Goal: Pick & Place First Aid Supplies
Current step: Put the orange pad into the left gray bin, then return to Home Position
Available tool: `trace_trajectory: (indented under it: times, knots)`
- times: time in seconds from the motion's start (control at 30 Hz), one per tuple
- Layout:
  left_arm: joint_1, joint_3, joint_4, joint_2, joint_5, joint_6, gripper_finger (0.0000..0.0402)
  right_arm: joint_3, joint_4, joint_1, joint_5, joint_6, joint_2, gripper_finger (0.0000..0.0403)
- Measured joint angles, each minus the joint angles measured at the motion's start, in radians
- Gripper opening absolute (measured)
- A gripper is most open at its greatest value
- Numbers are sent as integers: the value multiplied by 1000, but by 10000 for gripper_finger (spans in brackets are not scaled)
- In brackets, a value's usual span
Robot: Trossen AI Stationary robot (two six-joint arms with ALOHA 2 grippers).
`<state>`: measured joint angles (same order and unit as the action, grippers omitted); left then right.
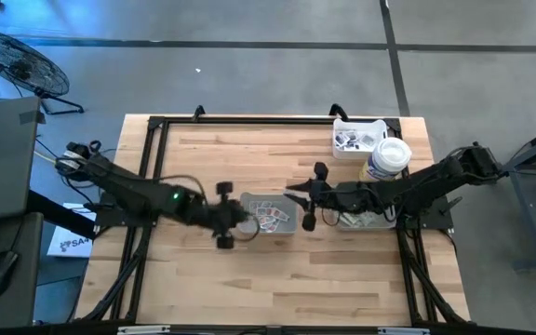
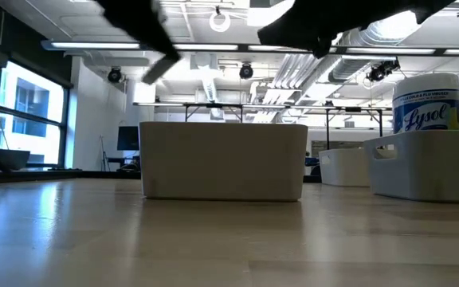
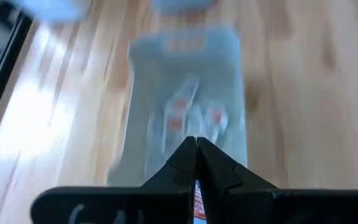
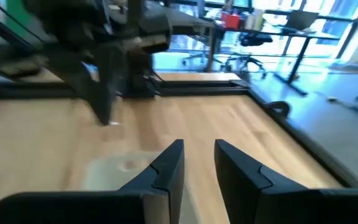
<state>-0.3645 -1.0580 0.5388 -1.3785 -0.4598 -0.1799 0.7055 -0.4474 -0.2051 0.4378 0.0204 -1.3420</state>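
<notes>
Item: packets [image 1: 270, 218], small flat white pieces with dark and red print, lying loose in the centre tray [image 1: 288, 226] at mid-frame of the high view. A second lot is sitting in the white bin [image 1: 341, 126] at upper right, just beside the bottle [image 1: 386, 158].

Held piece: one packet [image 3: 197, 202], red print showing, is sitting pinched edge-on between the clenched jaws of the left gripper [image 3: 196, 144]. Its long axis is running along the fingers, toward the tray ahead.

Key relation: in the high view the left gripper [image 1: 246, 218] is hanging at the tray's left rim, so the remaining packets are lying to the right of its jaws. The left arm is the nearer one to the load; judged, the coming move is a release of the packet at the tray.

Right gripper [image 1: 303, 194]: hovering at the tray's upper right corner, jaws parted and grasping nothing, as its wrist view [image 4: 199, 152] is showing.

View differences: only the left wrist view is revealing the pinched packet. The low view is showing just the tray's outer wall [image 2: 223, 159], contents hidden, with the bottle [image 2: 427, 101] rising behind another tray [image 2: 429, 163] at right on the counter [image 2: 213, 239].
</notes>
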Motion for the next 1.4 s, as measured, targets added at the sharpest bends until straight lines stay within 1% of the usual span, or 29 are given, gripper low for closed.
trace_trajectory:
  times: [0.1,0.2,0.33,0.43,0.53,0.6,0.7,0.83,0.93,1.0,1.1,1.17,1.27,1.33,1.4]
  knots:
    - [82,17,-166,-10,91,97,3,0,26,29,13,-56,0,83]
    - [158,43,-265,-51,145,117,3,0,85,43,77,-113,6,83]
    - [230,78,-369,-133,205,123,3,0,157,59,169,-133,18,83]
    - [263,82,-418,-211,284,123,3,0,197,75,172,-127,29,83]
    - [284,82,-472,-278,352,124,3,0,220,95,152,-111,40,83]
    - [296,81,-494,-316,396,124,6,0,227,109,146,-130,51,83]
    - [315,67,-502,-349,443,123,33,0,239,130,132,-173,81,83]
    - [341,52,-499,-346,447,116,100,0,258,160,73,-200,141,83]
    - [355,35,-450,-311,415,108,147,0,298,172,53,-211,197,83]
    - [366,20,-444,-271,396,125,165,0,344,173,52,-205,240,83]
    - [371,20,-414,-181,386,149,173,0,451,170,31,-160,309,83]
    - [373,22,-356,-114,378,176,173,-3,498,163,-1,-120,353,82]
    - [372,29,-327,-18,331,203,174,-63,472,141,-30,-107,419,79]
    - [371,48,-323,44,300,204,174,-126,414,124,-38,-106,465,73]
    - [371,78,-322,107,293,202,174,-193,365,107,-37,-94,514,65]
